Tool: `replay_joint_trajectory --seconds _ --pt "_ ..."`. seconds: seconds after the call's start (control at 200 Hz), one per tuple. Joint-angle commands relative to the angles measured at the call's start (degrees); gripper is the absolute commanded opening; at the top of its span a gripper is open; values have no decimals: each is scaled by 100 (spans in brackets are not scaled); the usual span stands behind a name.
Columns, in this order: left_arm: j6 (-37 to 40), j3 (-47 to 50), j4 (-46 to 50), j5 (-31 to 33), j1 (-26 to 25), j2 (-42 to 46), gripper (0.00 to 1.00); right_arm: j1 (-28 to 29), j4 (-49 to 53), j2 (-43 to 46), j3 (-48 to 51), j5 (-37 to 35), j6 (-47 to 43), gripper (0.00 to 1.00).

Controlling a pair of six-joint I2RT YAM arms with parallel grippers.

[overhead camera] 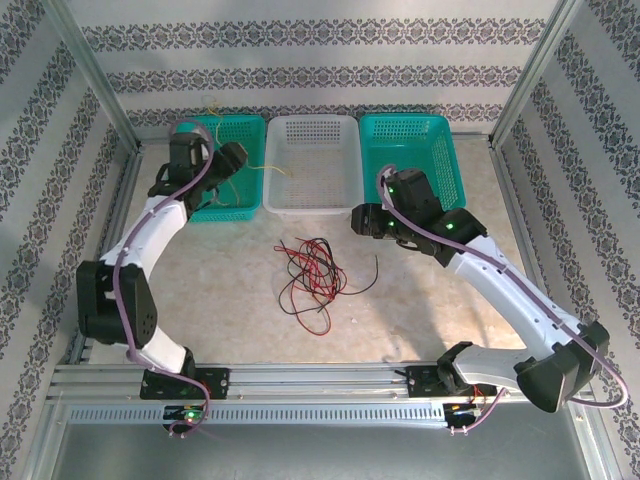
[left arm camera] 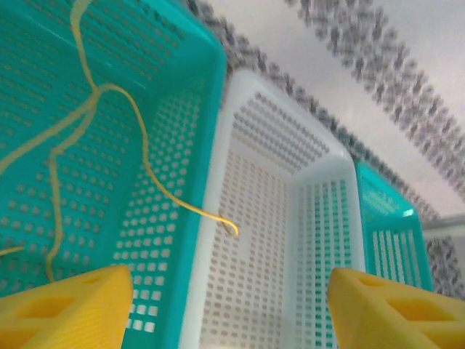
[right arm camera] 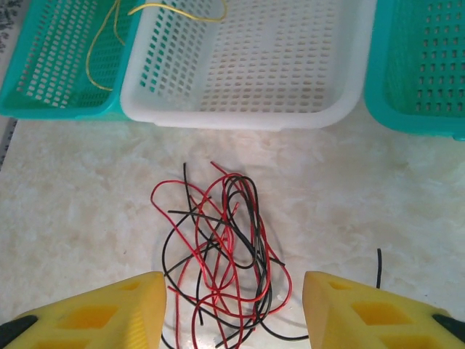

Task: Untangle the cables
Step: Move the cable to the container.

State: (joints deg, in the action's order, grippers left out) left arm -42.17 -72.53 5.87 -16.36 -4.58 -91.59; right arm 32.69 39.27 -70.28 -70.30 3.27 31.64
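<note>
Right gripper (right arm camera: 232, 278), jaws spread and empty, faces the red and black wires (right arm camera: 218, 247) tangled mid-table on the near side of the white basket (right arm camera: 232, 116); left gripper (left arm camera: 229, 273), likewise spread and empty, above the yellow wire (left arm camera: 145, 156) in the far-left teal basket (left arm camera: 174, 240); risk: pinching crossed strands together would tighten the knot.

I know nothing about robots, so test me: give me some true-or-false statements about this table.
The yellow cable lies mostly in the left teal basket. True.
The red and black cables sit in the white basket. False: they lie tangled on the table in front of it.
The right fingers clamp a red cable. False: they are open, clear of the tangle, holding nothing.
The left fingers are open and hold nothing. True.
</note>
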Motion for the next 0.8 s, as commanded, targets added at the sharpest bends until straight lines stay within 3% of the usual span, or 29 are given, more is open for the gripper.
replay_joint_trajectory --seconds 0.0,0.235,0.445,0.555,0.794 --pt "64 -367 292 -228 -235 -588 67 -1 2 -71 -5 78 114 51" --pt "28 -1148 870 527 -235 -1308 55 -7 142 130 158 -21 124 52" --pt "112 -1731 1212 141 -221 -1738 53 -87 94 166 341 62 141 52" --pt "-37 -1689 1302 281 -219 -1787 53 -88 55 135 296 78 158 51" --pt "-1020 -1575 787 35 -49 -2047 55 -87 105 146 271 112 126 51"
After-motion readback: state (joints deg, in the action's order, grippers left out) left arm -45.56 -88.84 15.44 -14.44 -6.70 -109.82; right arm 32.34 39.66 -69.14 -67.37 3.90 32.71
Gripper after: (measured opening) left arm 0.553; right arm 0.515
